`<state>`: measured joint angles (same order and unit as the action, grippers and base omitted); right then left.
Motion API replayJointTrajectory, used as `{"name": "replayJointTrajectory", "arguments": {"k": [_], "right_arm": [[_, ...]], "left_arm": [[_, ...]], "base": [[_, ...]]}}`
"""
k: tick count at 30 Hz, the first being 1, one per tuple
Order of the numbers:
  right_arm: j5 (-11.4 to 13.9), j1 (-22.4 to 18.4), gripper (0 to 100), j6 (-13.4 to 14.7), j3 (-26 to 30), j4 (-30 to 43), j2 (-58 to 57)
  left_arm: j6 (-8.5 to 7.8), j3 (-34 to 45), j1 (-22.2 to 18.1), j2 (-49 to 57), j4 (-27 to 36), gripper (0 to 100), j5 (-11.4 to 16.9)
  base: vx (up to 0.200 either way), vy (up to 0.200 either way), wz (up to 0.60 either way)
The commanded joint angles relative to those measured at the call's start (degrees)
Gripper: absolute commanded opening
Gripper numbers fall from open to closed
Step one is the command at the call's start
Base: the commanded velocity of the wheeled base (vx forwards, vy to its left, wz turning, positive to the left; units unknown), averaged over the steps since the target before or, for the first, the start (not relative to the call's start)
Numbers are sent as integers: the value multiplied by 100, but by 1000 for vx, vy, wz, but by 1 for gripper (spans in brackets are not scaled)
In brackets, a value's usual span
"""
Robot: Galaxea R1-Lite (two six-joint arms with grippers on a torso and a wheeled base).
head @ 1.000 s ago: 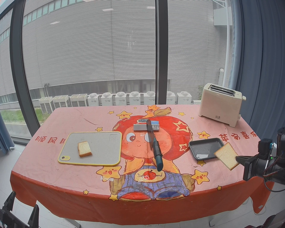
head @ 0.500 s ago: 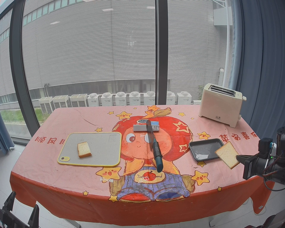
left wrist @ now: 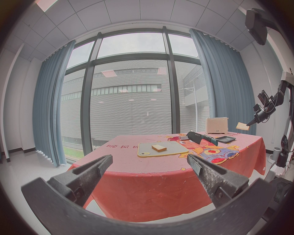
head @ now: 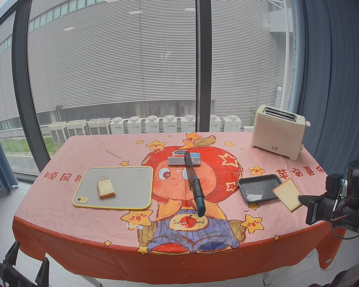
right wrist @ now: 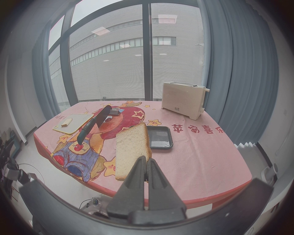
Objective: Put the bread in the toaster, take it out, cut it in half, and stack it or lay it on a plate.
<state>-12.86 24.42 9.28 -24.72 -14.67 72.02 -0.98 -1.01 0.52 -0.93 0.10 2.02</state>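
One bread slice (head: 287, 194) clamped in right tool (head: 302, 200) beside plate (head: 259, 187) | left tool (left wrist: 149, 158) wide | board (head: 127, 187): bread piece (head: 106, 188)

An office-like test room set up as a mock kitchen: floor-to-ceiling windows (left wrist: 131, 91) face a grey louvred building (head: 112, 56), blue curtains (left wrist: 229, 82) hang at the sides, ceiling tiles (left wrist: 122, 12) run overhead, and one table (head: 112, 153) under a cartoon cloth (head: 194, 239) carries a toaster (head: 278, 130) and cutting board (head: 127, 187)
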Motion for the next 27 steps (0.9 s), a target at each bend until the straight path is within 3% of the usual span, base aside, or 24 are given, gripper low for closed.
{"name": "replayJointTrajectory", "arguments": {"k": [1,19,27], "right_arm": [[3,2,0,92,-33,-1,84],[-6,-183,0,769,-507,-1,523],[3,-201,0,856,-595,-1,673]], "left_arm": [[1,92,0,93,-1,100,0],[1,92,0,93,-1,100,0],[1,92,0,93,-1,100,0]], "base": [[0,0,0],[0,0,0],[0,0,0]]}}
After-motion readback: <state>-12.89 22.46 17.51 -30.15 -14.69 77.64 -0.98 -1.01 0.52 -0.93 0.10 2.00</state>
